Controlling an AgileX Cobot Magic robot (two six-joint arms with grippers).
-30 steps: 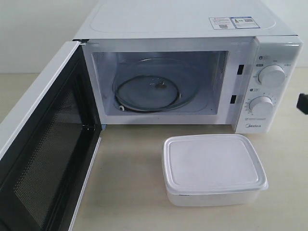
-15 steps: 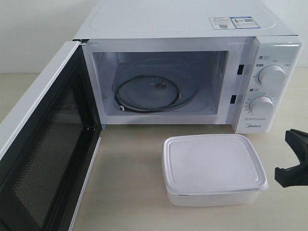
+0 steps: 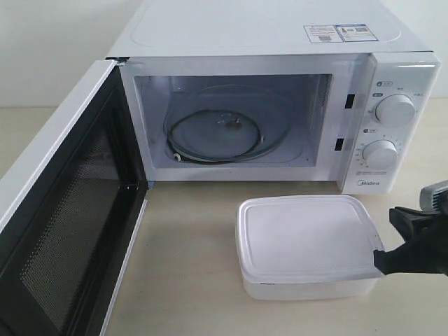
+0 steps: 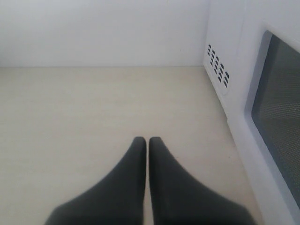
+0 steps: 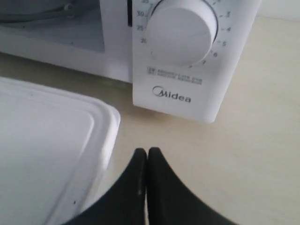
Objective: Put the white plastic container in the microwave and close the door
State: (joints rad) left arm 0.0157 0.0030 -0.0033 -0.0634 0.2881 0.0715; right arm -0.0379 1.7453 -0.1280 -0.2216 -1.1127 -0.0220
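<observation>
White plastic container (image 3: pixel 308 241), lid on, sits on the table (image 3: pixel 189 259) just in front of the microwave (image 3: pixel 266 28). The door (image 3: pixel 63 231) stands wide open and the glass turntable (image 3: pixel 224 129) is bare. Right gripper (image 5: pixel 147 151) is at the container's right edge, fingers pressed together and empty; contact unclear. Left gripper (image 4: pixel 147 139) likewise closed, near the door. Approach stage, I'd judge. Next, the shut right gripper pushes the box left.
</observation>
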